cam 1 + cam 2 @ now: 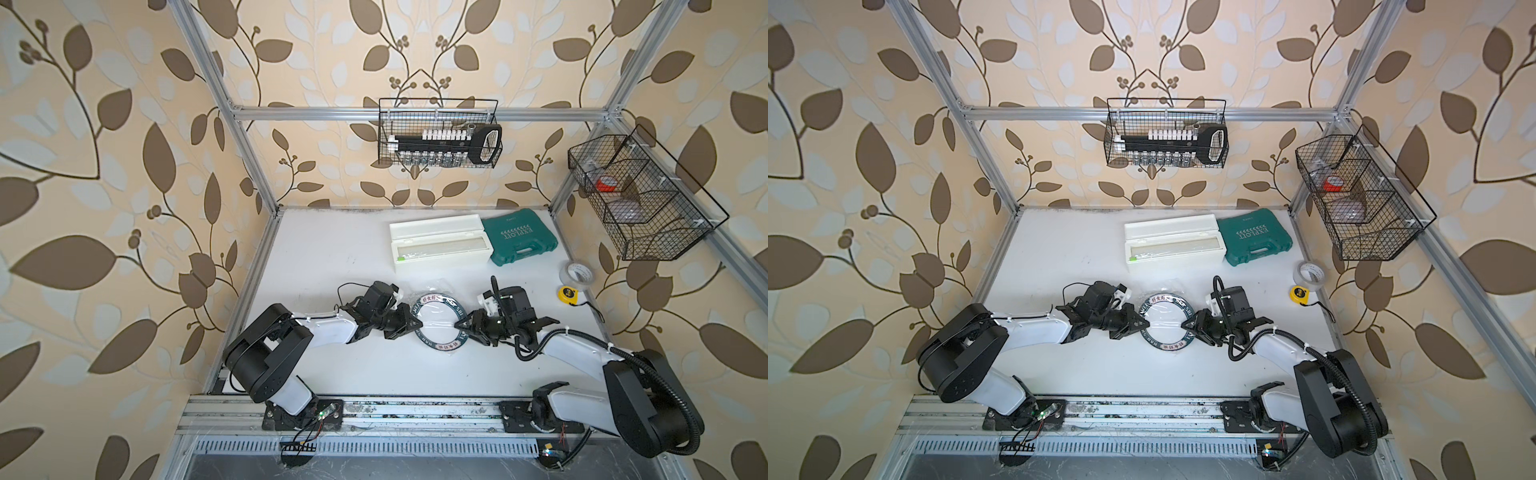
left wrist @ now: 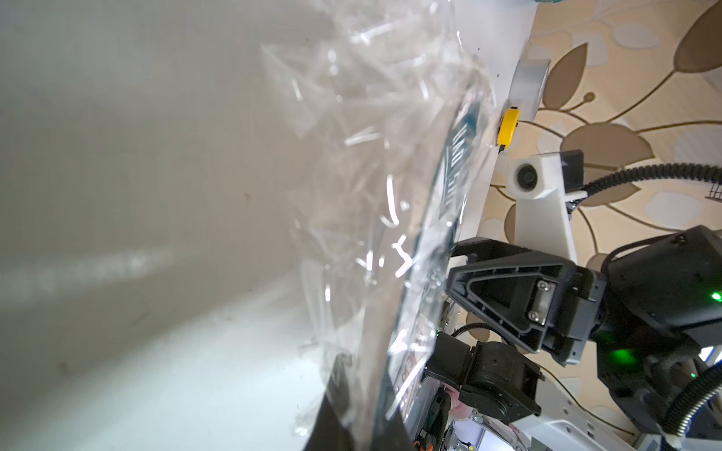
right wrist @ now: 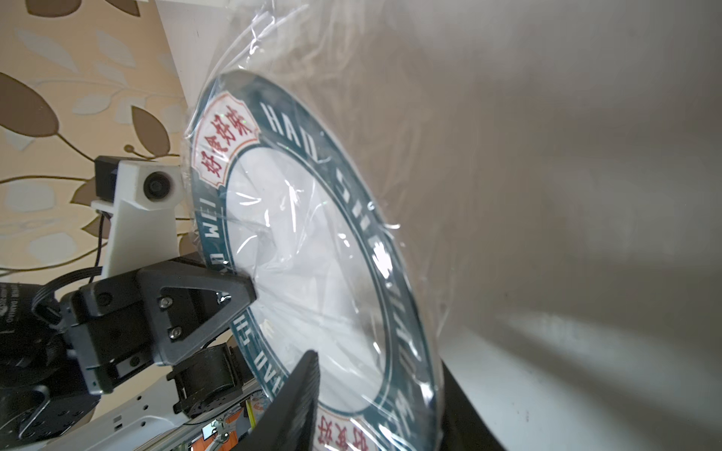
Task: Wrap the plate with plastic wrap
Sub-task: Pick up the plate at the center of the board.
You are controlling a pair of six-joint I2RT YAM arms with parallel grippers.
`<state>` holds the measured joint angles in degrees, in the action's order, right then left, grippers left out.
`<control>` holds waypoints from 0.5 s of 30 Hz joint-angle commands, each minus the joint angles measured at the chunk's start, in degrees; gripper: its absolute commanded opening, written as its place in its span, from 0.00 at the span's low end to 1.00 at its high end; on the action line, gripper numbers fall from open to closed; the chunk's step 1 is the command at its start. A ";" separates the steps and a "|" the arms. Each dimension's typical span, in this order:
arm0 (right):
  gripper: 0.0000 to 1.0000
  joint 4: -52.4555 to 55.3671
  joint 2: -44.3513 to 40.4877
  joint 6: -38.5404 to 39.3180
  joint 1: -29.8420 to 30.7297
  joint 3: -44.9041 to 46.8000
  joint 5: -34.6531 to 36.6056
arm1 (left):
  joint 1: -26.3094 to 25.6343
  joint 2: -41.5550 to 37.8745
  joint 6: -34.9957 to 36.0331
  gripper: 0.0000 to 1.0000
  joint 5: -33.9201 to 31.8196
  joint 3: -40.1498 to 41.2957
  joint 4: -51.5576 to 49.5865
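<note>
The plate (image 1: 438, 321) (image 1: 1165, 322), white centre with a dark lettered rim, lies mid-table between my two grippers in both top views. Crinkly plastic wrap (image 3: 273, 43) (image 2: 351, 156) covers its face and spills past its edge; glints show beyond the far rim (image 1: 441, 285). My left gripper (image 1: 419, 323) (image 2: 363, 410) is shut on the plate's left rim, film included. The right gripper (image 1: 459, 326) (image 3: 379, 363) straddles the opposite rim with its jaws apart, one finger (image 3: 301, 390) over the plate's face, the other behind the plate.
The open white dispenser box (image 1: 440, 245) and a green tool case (image 1: 519, 239) sit at the back. A clear tape roll (image 1: 575, 274) and a yellow tape measure (image 1: 568, 294) lie at the right edge. Wire baskets (image 1: 440, 133) (image 1: 640, 195) hang on the frame.
</note>
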<state>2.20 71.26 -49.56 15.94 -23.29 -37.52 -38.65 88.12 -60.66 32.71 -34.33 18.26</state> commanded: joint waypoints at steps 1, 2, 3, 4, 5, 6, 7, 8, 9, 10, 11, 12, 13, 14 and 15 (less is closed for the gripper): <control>0.49 0.87 -1.82 -0.30 -0.05 -2.98 -4.25 | -0.15 -2.87 -1.22 0.00 0.18 -0.12 3.18; 0.51 3.33 -2.15 0.81 -0.32 -3.39 -3.46 | 0.21 -3.51 -1.21 0.00 0.10 -0.16 2.97; 0.53 5.29 -2.55 1.69 -0.71 -3.66 -2.72 | 0.45 -4.04 -1.21 0.00 0.00 -0.05 2.88; 0.55 7.53 -2.98 2.82 -1.35 -3.78 -1.96 | 0.60 -4.64 -1.07 0.00 -0.08 -0.25 2.22; 0.56 9.14 -3.50 3.66 -2.20 -3.93 -1.54 | 0.75 -5.08 -0.64 0.00 -0.34 -0.58 1.22; 0.56 9.81 -3.82 4.09 -3.00 -3.96 -1.70 | 0.83 -5.10 -0.45 0.00 -0.52 -0.66 0.83; 0.56 9.72 -4.06 4.05 -3.61 -3.82 -2.54 | 0.85 -5.08 -0.51 0.00 -0.54 -0.76 1.03; 0.56 9.17 -4.04 3.59 -3.81 -3.95 -3.52 | 0.83 -5.09 -0.75 0.00 -0.32 -1.01 1.39; 0.56 7.98 -3.95 2.78 -3.75 -3.91 -4.89 | 0.86 -5.11 -1.05 0.00 -0.13 -1.33 1.85; 0.56 6.09 -3.94 1.44 -3.52 -3.74 -6.47 | 0.86 -5.08 -1.48 0.00 0.07 -1.70 2.55; 0.56 4.31 -4.21 -0.05 -3.31 -3.69 -7.72 | 0.69 -5.09 -2.00 0.00 0.31 -1.82 3.35; 0.55 2.92 -4.41 -1.00 -3.12 -3.85 -8.55 | 0.73 -5.15 -2.53 0.00 0.49 -1.96 4.30; 0.54 1.54 -4.77 -1.63 -3.03 -4.02 -9.15 | 0.74 -4.93 -2.97 0.00 0.61 -2.02 5.00; 0.53 0.30 -5.11 -1.69 -2.94 -4.24 -9.61 | 0.73 -4.90 -3.43 0.00 0.60 -2.04 5.69; 0.52 -0.83 -5.23 -3.69 -2.94 -4.37 -10.05 | 0.77 -4.64 -4.06 0.00 0.88 -2.07 6.72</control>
<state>6.04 67.33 -50.15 12.58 -25.98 -42.89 -38.20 85.21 -63.13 32.60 -34.37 18.98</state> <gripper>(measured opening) 0.529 0.067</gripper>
